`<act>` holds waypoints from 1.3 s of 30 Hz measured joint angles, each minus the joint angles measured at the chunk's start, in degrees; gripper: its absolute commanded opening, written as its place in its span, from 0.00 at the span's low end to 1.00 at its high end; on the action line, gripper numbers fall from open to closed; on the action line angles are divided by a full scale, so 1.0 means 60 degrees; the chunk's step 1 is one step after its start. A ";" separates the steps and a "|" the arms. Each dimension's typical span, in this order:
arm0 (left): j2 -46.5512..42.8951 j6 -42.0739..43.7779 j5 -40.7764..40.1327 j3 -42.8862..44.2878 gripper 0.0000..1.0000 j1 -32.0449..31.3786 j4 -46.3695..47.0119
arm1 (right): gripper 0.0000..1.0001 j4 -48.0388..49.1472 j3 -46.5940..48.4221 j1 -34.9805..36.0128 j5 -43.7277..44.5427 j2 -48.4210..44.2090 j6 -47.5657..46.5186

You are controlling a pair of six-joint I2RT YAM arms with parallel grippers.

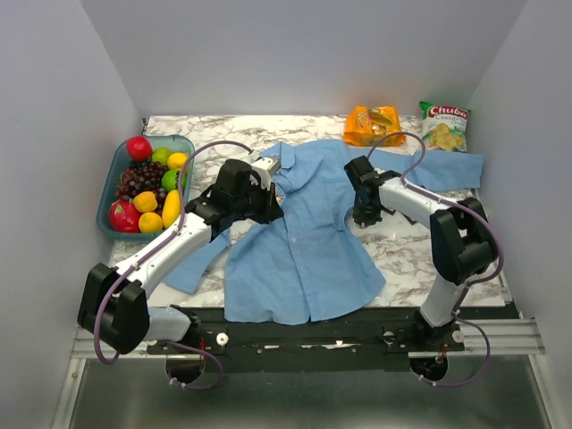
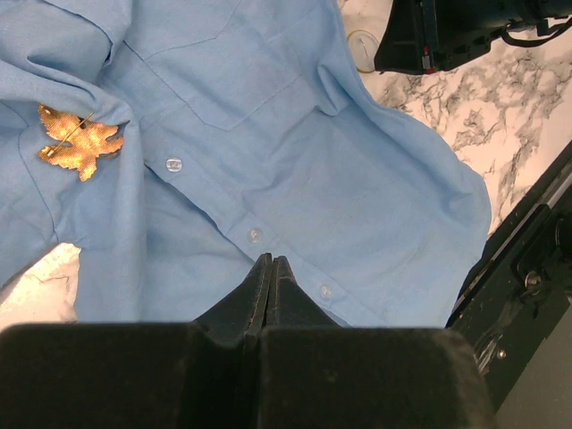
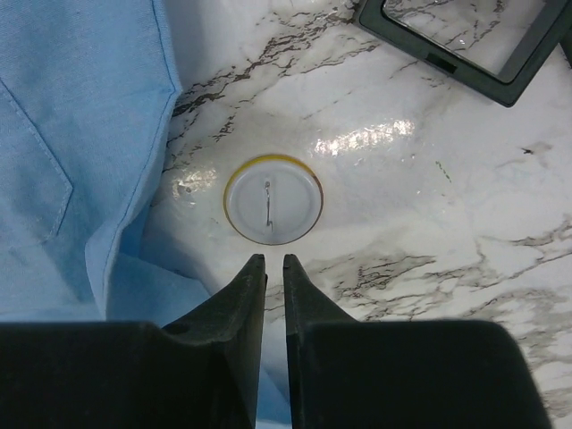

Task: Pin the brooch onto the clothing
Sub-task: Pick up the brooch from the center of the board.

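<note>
Leaf-shaped brooch (image 2: pixel 79 141), golden orange, is lying on the light blue shirt (image 2: pixel 295 152), on a raised fold to one side of the button row. In the left wrist view it is being seen up and to the left of the left end effector (image 2: pixel 271 268), apart from its tips. The brooch's pin bar is running slantwise across it. The left end effector is being held fully closed on nothing over the shirt's button row, and is judged the nearer one. The right end effector (image 3: pixel 269 264) is being held just off the shirt's edge, its jaws parted by a narrow gap and gripping nothing. A round pin-back badge (image 3: pixel 273 198) is lying back-up on the marble bench (image 3: pixel 429 206) directly ahead of its tips. Whether the brooch's pin is passing through the shirt cannot be told. The brooch is only partly being made out from overhead.
</note>
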 measured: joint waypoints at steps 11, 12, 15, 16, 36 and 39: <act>0.0098 0.0000 0.0004 0.0000 0.00 0.0095 0.0000 | 0.24 0.0251 0.0102 -0.0087 -0.0004 0.0404 0.0036; 0.0098 0.0000 0.0000 0.0000 0.00 0.0106 0.0000 | 0.24 0.0270 0.0102 -0.0109 -0.0007 0.0441 0.0036; 0.0102 0.0000 0.0000 0.0000 0.00 0.0109 0.0000 | 0.24 0.0361 0.0102 -0.0160 -0.0018 0.0506 0.0066; 0.0102 0.0000 0.0000 0.0000 0.00 0.0117 0.0000 | 0.24 0.0390 0.0102 -0.0175 -0.0022 0.0510 0.0069; 0.0102 0.0007 0.0000 -0.0004 0.00 0.0171 0.0000 | 0.04 0.0648 -0.0098 -0.0317 -0.0200 0.0404 0.0470; 0.0087 0.0015 0.0004 -0.0047 0.00 0.0186 -0.0004 | 0.01 0.0729 -0.0175 -0.0342 -0.0262 0.0346 0.0572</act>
